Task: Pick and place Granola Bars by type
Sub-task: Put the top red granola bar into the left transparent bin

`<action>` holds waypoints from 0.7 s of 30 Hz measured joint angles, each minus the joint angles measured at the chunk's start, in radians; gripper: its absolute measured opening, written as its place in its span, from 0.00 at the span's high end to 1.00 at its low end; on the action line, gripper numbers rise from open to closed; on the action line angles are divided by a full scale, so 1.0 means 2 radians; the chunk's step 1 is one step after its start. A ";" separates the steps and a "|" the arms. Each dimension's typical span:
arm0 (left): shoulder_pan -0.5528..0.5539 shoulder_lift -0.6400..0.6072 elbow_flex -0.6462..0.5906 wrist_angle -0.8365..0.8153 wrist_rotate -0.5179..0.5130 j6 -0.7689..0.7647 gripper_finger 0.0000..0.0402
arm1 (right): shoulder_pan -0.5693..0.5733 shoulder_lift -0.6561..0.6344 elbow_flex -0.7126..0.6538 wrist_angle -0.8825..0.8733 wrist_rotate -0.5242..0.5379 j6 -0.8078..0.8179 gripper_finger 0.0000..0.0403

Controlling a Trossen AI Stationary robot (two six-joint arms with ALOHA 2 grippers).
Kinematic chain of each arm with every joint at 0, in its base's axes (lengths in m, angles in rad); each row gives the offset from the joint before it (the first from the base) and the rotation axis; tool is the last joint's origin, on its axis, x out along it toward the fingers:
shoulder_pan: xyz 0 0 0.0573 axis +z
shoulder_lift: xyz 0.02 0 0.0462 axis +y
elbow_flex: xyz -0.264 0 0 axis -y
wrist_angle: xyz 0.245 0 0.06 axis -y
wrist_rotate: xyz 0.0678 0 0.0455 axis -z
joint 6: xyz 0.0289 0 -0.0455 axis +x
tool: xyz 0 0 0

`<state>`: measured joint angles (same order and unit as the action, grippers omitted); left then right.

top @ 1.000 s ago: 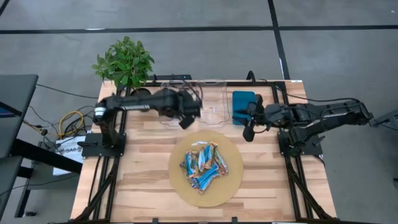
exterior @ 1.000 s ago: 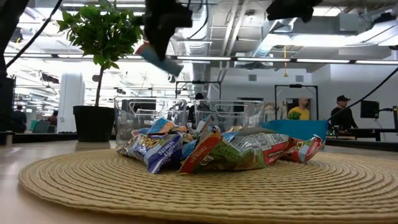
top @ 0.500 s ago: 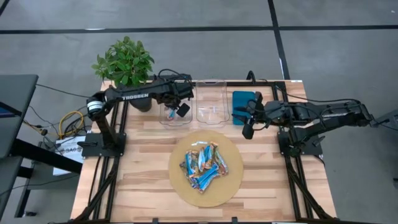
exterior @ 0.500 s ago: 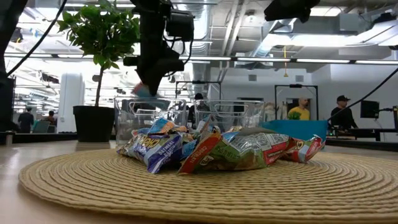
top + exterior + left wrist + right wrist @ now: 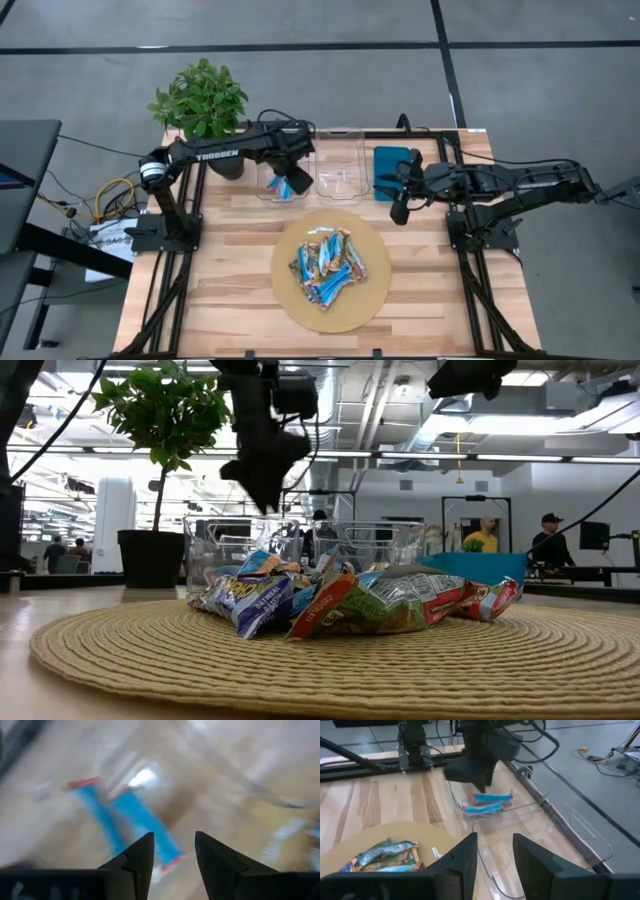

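Note:
Two bright blue granola bars point(image 5: 492, 798) point(image 5: 145, 827) lie flat side by side on the floor of the left clear bin point(image 5: 262, 188). My left gripper point(image 5: 172, 837) hangs open just above them, pointing steeply down, nothing between its fingers; it also shows in the high view point(image 5: 291, 176) and low view point(image 5: 265, 498). A pile of blue and orange-brown bars point(image 5: 328, 265) lies on the round woven mat point(image 5: 290, 300). My right gripper point(image 5: 399, 205) waits open in the air beside the teal tray point(image 5: 392, 160), holding nothing.
A second clear bin point(image 5: 340, 175) stands between the left bin and the teal tray. A potted plant point(image 5: 200, 100) stands at the far left corner. Bare wooden table point(image 5: 220, 280) lies on either side of the mat. People show in the room behind.
My left gripper has sunk over the left bin and tipped to point more steeply down. It has let go of the blue bar it carried, which now lies in the bin beside another blue bar.

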<state>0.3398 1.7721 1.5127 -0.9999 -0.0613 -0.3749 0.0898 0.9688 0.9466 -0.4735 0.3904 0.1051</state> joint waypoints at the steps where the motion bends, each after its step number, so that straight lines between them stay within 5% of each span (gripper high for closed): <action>1: -0.009 0.000 0.000 0.012 0.017 0.008 0.66 | 0.000 0.000 0.000 -0.003 -0.001 0.000 0.71; 6: -0.070 0.000 0.015 0.045 0.059 0.018 0.71 | 0.001 0.000 0.000 -0.031 -0.045 0.021 0.71; 13: -0.169 -0.003 0.051 0.068 0.022 0.029 0.79 | 0.018 0.019 0.000 -0.115 -0.097 0.163 0.71; 21: -0.235 -0.104 0.007 0.200 -0.002 0.032 0.90 | 0.078 0.103 0.000 -0.139 -0.120 0.259 0.71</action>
<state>-0.1307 1.5639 1.5273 -0.5994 -0.0655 -0.3100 0.2457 1.1757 0.9470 -0.7522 0.1503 0.6225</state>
